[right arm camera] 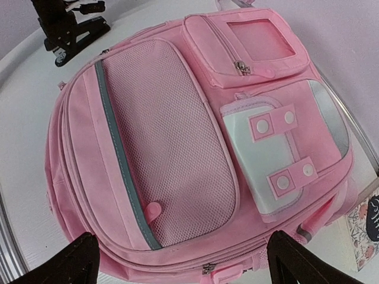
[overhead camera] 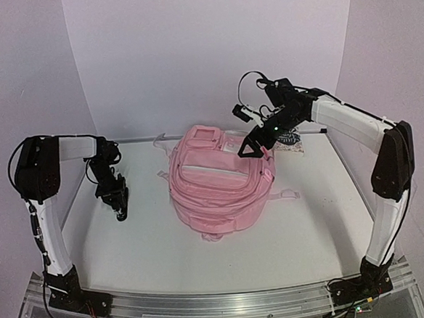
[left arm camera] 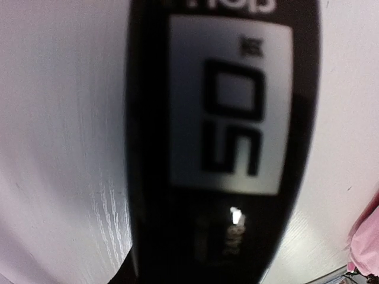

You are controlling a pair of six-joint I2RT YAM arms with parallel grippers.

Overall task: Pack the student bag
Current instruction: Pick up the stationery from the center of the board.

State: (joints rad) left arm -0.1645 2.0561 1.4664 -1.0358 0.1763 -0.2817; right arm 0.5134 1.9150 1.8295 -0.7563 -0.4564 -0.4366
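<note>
- The two arm bases sit on a metal rail (overhead camera: pixel 229 303) at the near edge of the white table (overhead camera: pixel 297 233).
- The left gripper (overhead camera: pixel 119 209) points down at the table's left side, its tip at or just above the surface, well apart from the bag.
- The left wrist camera is about half filled by a blurred dark object (left arm camera: pixel 225 148) with a white label printed "50". The fingers are pinching it.
- The student bag (overhead camera: pixel 217 184) lies flat in the middle of the table with its front up and its clear-window pocket at the far end.
- From the right wrist, the bag's front shows a large mesh pocket (right arm camera: pixel 172 154) edged by a grey strip. Beside it is a white pocket (right arm camera: pixel 266 154) crossed by two pink snap tabs.
- A thin strap (overhead camera: pixel 287 195) trails onto the table from the bag's right side.
- The right gripper (overhead camera: pixel 253 150) hangs over the bag's far right part. Its fingers (right arm camera: pixel 77 260) are spread wide with nothing between them.
- A flower-patterned flat item (overhead camera: pixel 291 140) lies just beside the bag's far right corner.
- A plain pale wall (overhead camera: pixel 212 50) closes off the back.
</note>
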